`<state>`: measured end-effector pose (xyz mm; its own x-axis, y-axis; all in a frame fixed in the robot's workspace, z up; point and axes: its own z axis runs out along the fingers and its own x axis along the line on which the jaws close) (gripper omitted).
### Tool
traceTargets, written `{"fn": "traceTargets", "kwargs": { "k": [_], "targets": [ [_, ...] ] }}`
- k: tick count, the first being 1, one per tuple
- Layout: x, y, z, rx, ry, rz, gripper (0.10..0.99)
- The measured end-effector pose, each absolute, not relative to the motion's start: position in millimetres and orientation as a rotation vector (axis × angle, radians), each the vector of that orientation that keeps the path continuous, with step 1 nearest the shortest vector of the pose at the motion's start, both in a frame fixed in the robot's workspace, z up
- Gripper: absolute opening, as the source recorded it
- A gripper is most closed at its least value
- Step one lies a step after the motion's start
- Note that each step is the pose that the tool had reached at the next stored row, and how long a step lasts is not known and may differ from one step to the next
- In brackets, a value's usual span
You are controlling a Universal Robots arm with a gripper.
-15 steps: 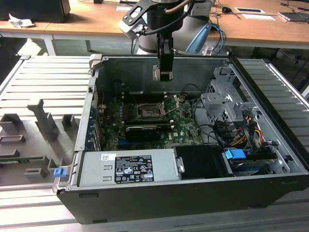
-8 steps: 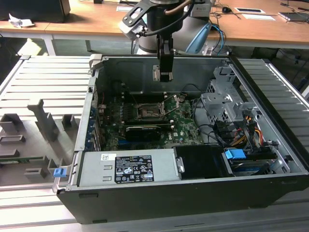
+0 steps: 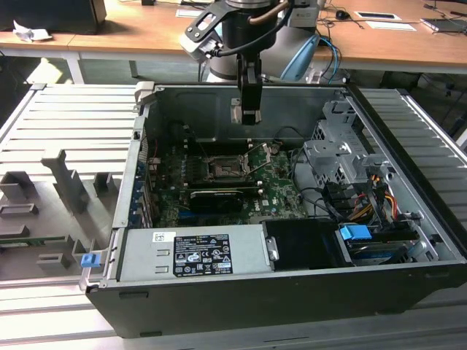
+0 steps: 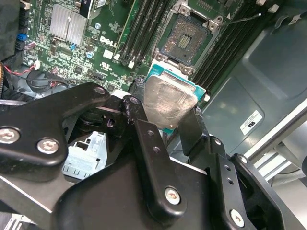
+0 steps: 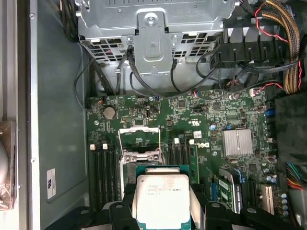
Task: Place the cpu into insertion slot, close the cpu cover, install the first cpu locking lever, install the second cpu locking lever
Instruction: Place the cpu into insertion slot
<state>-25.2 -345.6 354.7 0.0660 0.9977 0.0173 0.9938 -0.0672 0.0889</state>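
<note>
Holding: the black two-fingered gripper [image 3: 250,117] is clamped on the small, flat, square cpu [image 4: 169,98], whose pale silver-grey metal face is turned to the wrist cameras; its fingers press two opposite edges.
Cpu against slot: the cpu hangs above the green motherboard [image 5: 216,120], clear of it. In the first wrist view it overlaps one edge of the square black metal-rimmed insertion slot [image 5: 140,158] and is not yet seated.
Slot: uncovered, with its contact field bare.
Cpu cover: the thin silvery windowed frame [image 5: 139,139] seems swung up toward the grey metal drive cage [image 5: 153,28], though its angle is hard to judge.
Edges: long black memory slots [image 5: 103,167] flank the socket on both sides, and a thin wire lever [image 4: 244,17] stands beside it.
Room: the grey case wall [image 4: 249,81] lies beyond the memory slots, and the exterior view shows open space above the board.
</note>
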Motion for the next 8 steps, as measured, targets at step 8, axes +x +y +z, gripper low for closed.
{"fn": "traceTargets", "kwargs": {
  "k": [8],
  "targets": [
    [-25.2,-345.6,350.3,2.255,2.107,0.114,0.529]
  ]
}}
